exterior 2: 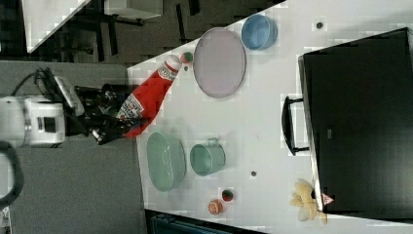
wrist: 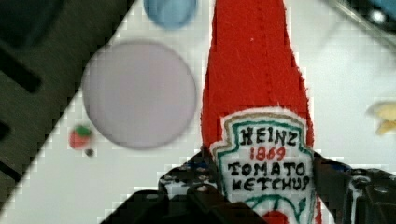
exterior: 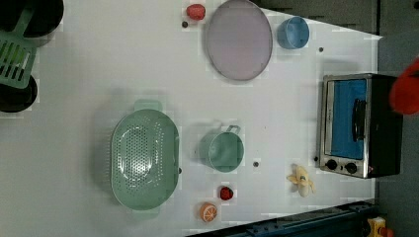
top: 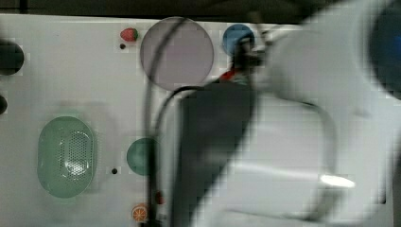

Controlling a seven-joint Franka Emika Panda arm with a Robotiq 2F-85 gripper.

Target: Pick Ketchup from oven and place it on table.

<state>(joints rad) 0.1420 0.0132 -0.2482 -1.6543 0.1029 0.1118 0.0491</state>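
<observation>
My gripper (exterior 2: 121, 125) is shut on the wide label end of the red Ketchup bottle (exterior 2: 151, 92), which is lifted off the white table (exterior 2: 263, 122) with its white cap pointing toward the lilac plate. In the wrist view the Ketchup (wrist: 254, 84) stands between my gripper's (wrist: 266, 189) dark fingers (wrist: 198, 189), its white label facing the camera. In the left view the Ketchup (exterior: 406, 89) is a red patch at the right edge, beside the oven (exterior: 360, 126). The oven's glass door is closed. The oven (exterior 2: 360, 122) shows its black top in the right view.
On the table (exterior: 99, 74) lie a lilac plate (exterior: 238, 39), a blue bowl (exterior: 292, 32), a green colander (exterior: 144, 158), a green cup (exterior: 225, 150), two strawberries (exterior: 195, 11), an orange slice (exterior: 208, 212) and a yellow banana toy (exterior: 301, 180). Black pans and a green slotted spatula sit at the left view's left edge.
</observation>
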